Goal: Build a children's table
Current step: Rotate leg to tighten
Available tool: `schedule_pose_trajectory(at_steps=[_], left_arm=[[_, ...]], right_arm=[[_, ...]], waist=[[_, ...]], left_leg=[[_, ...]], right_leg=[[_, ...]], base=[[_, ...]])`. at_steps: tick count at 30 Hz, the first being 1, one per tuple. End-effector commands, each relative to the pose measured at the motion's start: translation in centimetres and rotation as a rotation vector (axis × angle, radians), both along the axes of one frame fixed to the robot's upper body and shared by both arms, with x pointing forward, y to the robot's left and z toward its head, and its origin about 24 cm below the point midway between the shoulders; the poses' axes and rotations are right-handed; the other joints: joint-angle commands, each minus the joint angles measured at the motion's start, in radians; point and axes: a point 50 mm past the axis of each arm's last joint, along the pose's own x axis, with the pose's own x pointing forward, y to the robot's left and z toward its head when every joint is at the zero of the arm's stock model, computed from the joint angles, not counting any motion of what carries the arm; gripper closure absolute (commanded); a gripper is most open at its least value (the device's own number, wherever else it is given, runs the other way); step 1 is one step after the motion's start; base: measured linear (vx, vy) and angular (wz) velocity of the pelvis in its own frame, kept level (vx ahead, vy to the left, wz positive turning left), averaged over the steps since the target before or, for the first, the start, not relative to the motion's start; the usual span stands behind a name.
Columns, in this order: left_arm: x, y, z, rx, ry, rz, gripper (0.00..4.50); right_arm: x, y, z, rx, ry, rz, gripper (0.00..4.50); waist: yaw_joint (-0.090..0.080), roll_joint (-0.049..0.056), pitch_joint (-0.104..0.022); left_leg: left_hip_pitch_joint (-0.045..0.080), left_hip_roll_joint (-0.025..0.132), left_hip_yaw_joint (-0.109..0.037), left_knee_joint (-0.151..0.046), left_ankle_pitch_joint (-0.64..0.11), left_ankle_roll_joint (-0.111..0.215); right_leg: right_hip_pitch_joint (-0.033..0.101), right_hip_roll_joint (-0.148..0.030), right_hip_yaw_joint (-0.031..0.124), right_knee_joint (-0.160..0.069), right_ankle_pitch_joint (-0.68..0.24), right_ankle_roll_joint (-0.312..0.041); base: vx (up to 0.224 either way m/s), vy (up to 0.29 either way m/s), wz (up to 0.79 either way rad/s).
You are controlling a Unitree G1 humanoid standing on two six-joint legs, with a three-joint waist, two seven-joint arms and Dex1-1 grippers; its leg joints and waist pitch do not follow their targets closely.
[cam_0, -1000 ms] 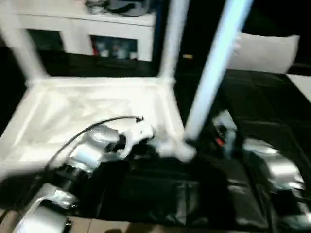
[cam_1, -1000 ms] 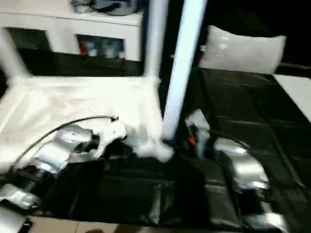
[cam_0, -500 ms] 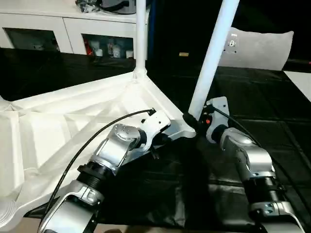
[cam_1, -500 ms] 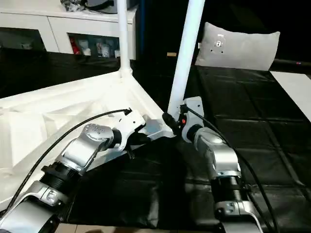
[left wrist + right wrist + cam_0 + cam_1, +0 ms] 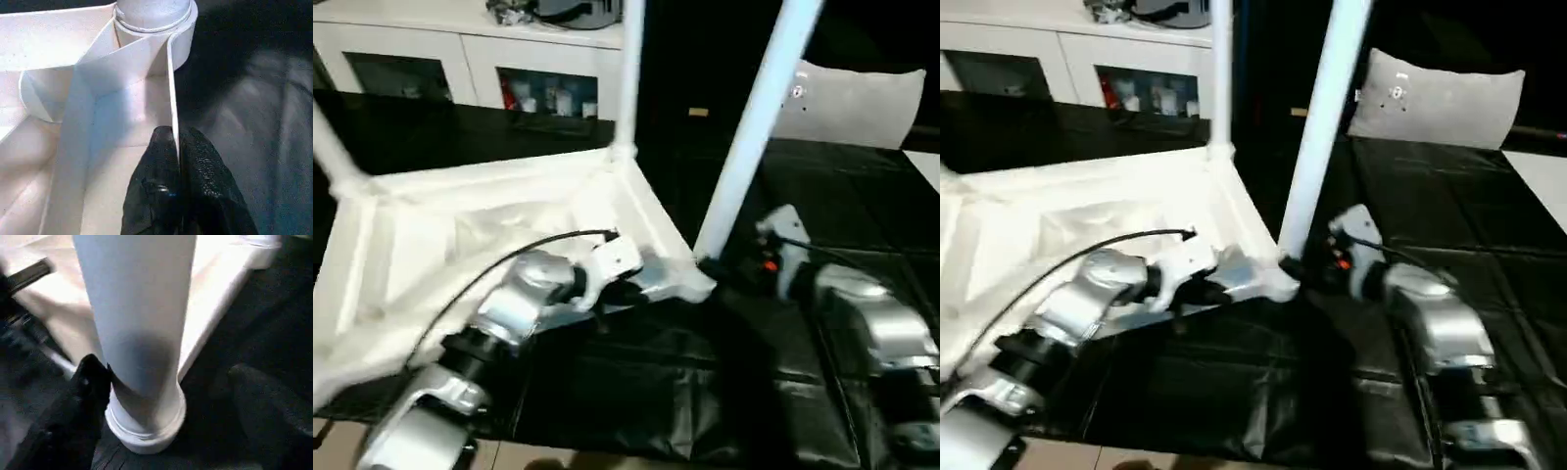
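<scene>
The tabletop (image 5: 489,225) lies upside down on the black floor covering (image 5: 822,215), ribbed underside up, taking the nine o'clock half of the head camera's view. Three legs stand in its corner sockets: one at the near corner (image 5: 754,127), rising toward one o'clock, one at the far corner (image 5: 628,78) at twelve, and one (image 5: 333,147) at ten o'clock. The remaining corner lies off view, so I cannot tell whether its leg is in.

The left gripper (image 5: 177,147) is closed on the tabletop's thin side wall (image 5: 171,88), one black finger on each face of it, just short of the near corner socket (image 5: 154,19). It looks to be steadying the top.

The right gripper (image 5: 171,396) sits at the foot of the near leg, at about four o'clock from the socket. Its jaws stand wide: one finger (image 5: 90,382) touches or nearly touches the tube just above the collar, while the other (image 5: 264,391) is well apart from it, so the leg is not clamped.

My reading is that the step in hand is seating this near leg, and the right gripper is letting go. Whether the leg is fully home I cannot tell; it leans a little. The next move calls for checking that it stands firm without support, then fetching any missing leg or righting the table.

Beyond the table, a white cabinet (image 5: 460,59) stands at eleven o'clock and a grey pillow (image 5: 862,103) at two.
</scene>
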Motion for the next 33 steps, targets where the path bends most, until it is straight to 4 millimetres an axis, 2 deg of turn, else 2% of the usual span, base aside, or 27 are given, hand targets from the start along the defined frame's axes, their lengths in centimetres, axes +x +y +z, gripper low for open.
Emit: schedule_pose_trajectory(at_steps=[1,2,6,8,10,11,12,13,23,24,27,30,31,32,33], left_arm=[[-0.8,-0.6,0.1,-0.005,0.016,-0.141,4.5],[-0.9,-0.5,0.1,-0.007,0.023,-0.158,4.5],[-1.2,-0.1,0.4,0.003,0.045,-0.233,4.5],[-1.3,0.1,0.5,0.006,0.049,-0.264,4.5],[-1.3,0.1,0.6,0.007,0.051,-0.277,4.5],[-1.4,0.2,0.6,0.009,0.053,-0.295,4.5],[-1.4,0.2,0.6,0.009,0.053,-0.295,4.5],[-1.4,0.2,0.6,0.008,0.054,-0.302,4.5],[-1.3,0.3,0.5,0.016,0.037,-0.301,4.5],[-1.3,0.3,0.5,0.017,0.035,-0.298,4.5],[-1.1,0.2,0.5,0.013,0.028,-0.263,4.5],[-0.8,-0.2,0.6,-0.019,0.038,-0.184,4.5],[-0.8,-0.3,0.7,-0.02,0.037,-0.175,4.5],[-0.7,-0.4,0.7,-0.02,0.035,-0.161,4.5],[-0.5,-0.7,0.7,-0.022,0.024,-0.113,4.5]], right_arm=[[-0.3,-0.2,0.5,-0.003,-0.008,0.089,0.5],[-0.5,-0.2,0.5,-0.004,0.001,0.117,0.75],[-1.0,-0.1,0.4,0.002,0.042,0.23,0.95],[-1.4,0.0,0.4,0.017,0.064,0.282,1.27],[-1.6,0.0,0.3,0.025,0.074,0.307,1.32],[-1.9,0.1,0.3,0.04,0.087,0.343,1.52],[-1.9,0.1,0.3,0.04,0.087,0.343,1.63],[-2.1,0.1,0.2,0.046,0.092,0.36,1.71],[-3.3,0.6,-0.5,0.096,0.164,0.447,2.48],[-3.4,0.6,-0.5,0.097,0.166,0.448,2.5],[-3.6,0.8,-0.6,0.11,0.164,0.437,2.54],[-2.8,1.5,-0.8,0.156,0.135,0.31,2.56],[-2.7,1.6,-0.8,0.153,0.13,0.291,2.56],[-2.5,1.7,-0.9,0.146,0.122,0.263,2.56],[-1.7,1.4,-1.6,0.121,0.115,0.173,2.56]], waist=[[0.0,-0.002,-0.062],[0.0,-0.004,-0.063],[0.006,-0.001,-0.064],[0.008,-0.003,-0.064],[0.012,-0.003,-0.064],[0.016,-0.002,-0.064],[0.016,-0.015,-0.064],[0.021,-0.008,-0.064],[0.029,-0.008,-0.064],[0.029,-0.011,-0.064],[0.029,-0.011,-0.063],[0.026,-0.01,-0.062],[0.024,-0.007,-0.061],[0.02,-0.01,-0.061],[0.013,-0.009,-0.06]], left_leg=[[0.001,0.038,-0.009,-0.064,-0.154,0.052],[0.003,0.04,-0.009,-0.064,-0.158,0.052],[0.004,0.042,-0.009,-0.062,-0.149,0.055],[0.002,0.043,-0.008,-0.061,-0.145,0.056],[0.003,0.043,-0.007,-0.061,-0.146,0.057],[0.003,0.042,-0.007,-0.06,-0.148,0.058],[0.002,0.043,-0.005,-0.06,-0.147,0.06],[0.003,0.043,-0.006,-0.06,-0.14,0.059],[0.003,0.043,-0.008,-0.061,-0.145,0.049],[0.003,0.043,-0.008,-0.061,-0.147,0.048],[0.002,0.042,-0.008,-0.061,-0.149,0.047],[0.002,0.041,-0.009,-0.063,-0.154,0.039],[0.001,0.041,-0.01,-0.064,-0.16,0.034],[0.001,0.039,-0.012,-0.065,-0.168,0.025],[0.002,0.039,-0.012,-0.066,-0.178,0.019]], right_leg=[[0.057,-0.088,0.051,-0.083,-0.278,-0.145],[0.057,-0.089,0.052,-0.082,-0.277,-0.149],[0.057,-0.088,0.051,-0.073,-0.223,-0.179],[0.058,-0.089,0.051,-0.071,-0.217,-0.185],[0.058,-0.09,0.052,-0.072,-0.226,-0.183],[0.058,-0.09,0.051,-0.074,-0.238,-0.179],[0.059,-0.09,0.051,-0.075,-0.245,-0.175],[0.056,-0.091,0.051,-0.072,-0.253,-0.173],[0.056,-0.091,0.051,-0.075,-0.273,-0.16],[0.056,-0.09,0.051,-0.075,-0.278,-0.155],[0.055,-0.091,0.05,-0.077,-0.297,-0.148],[0.054,-0.091,0.05,-0.079,-0.312,-0.146],[0.053,-0.092,0.05,-0.079,-0.324,-0.144],[0.056,-0.092,0.047,-0.084,-0.357,-0.131],[0.052,-0.094,0.047,-0.086,-0.388,-0.124]], base=[[0.0,0.0,0.0],[0.0,0.0,0.0],[0.0,0.0,0.0],[0.0,0.0,0.0],[0.0,0.0,0.0],[0.0,0.0,0.0],[0.0,0.0,0.0],[0.0,0.0,0.0],[0.0,0.0,0.0],[0.0,0.0,0.0],[0.0,0.0,0.0],[0.0,0.0,0.0],[0.0,0.0,0.0],[0.0,0.0,0.0],[0.0,0.0,0.0]])
